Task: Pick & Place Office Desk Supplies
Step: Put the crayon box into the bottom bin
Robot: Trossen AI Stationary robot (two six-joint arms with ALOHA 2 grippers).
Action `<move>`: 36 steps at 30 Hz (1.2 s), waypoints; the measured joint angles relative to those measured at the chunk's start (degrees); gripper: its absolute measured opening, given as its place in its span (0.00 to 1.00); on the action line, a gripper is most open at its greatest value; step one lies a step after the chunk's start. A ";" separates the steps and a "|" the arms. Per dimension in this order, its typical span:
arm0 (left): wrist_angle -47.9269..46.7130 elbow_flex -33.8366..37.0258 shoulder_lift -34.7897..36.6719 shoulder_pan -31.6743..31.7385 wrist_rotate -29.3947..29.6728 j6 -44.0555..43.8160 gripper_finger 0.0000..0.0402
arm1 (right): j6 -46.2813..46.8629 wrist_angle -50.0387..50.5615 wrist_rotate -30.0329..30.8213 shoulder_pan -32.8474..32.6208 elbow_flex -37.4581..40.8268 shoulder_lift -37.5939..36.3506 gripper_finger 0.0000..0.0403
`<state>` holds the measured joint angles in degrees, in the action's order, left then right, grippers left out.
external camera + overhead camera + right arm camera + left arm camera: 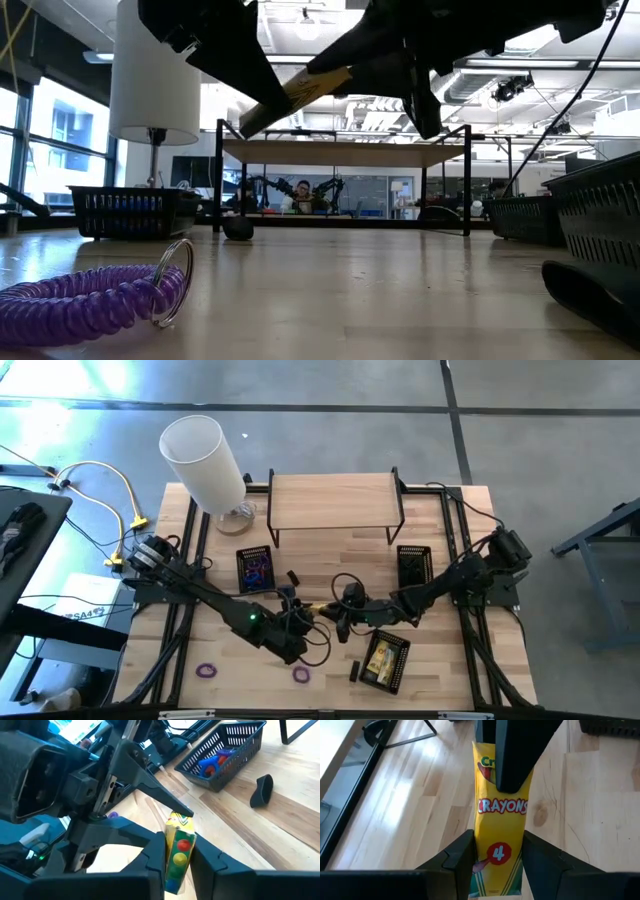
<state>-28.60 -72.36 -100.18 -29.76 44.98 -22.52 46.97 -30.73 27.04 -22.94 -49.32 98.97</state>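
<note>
The yellow crayon box [500, 827], printed "CRAYONS" with a red "4", hangs above the middle of the desk [440, 670], pinched at both ends: the left tool [497, 860] clamps one end between its two dark fingers, and the right tool [177, 855] is closed on the other end, so both arms meet over the wood near the centre. In the low view the box [300, 95] shows tilted, well clear of the desk surface. A purple coiled band [90, 300] with a metal ring lies on the desk near that camera, and two purple loops [205, 671] sit on the near side in the high view. A black mesh tray [255, 568] holding blue and red items stands beside the left arm, another tray [385, 660] with yellow pieces lies below the right arm, and a small black block [354, 671] rests just beside it. A tall white cylinder [205, 460] stands at the far left corner, next to a wooden shelf [335, 500].
</note>
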 joint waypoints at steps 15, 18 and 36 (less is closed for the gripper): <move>2.37 0.00 0.00 -1.40 -0.59 0.14 0.51 | -3.48 0.29 -0.36 -0.83 -0.13 -0.02 0.11; 2.87 0.00 0.00 -1.93 -0.48 0.15 0.52 | -4.39 0.36 -0.01 -1.50 -0.13 -0.02 0.11; 13.07 -0.07 0.06 -9.60 1.86 0.26 0.53 | -11.09 12.59 10.33 -10.71 -0.15 -9.41 0.10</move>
<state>-15.53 -72.42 -100.12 -39.36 46.84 -22.26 35.88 -18.14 37.37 -33.65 -49.47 89.56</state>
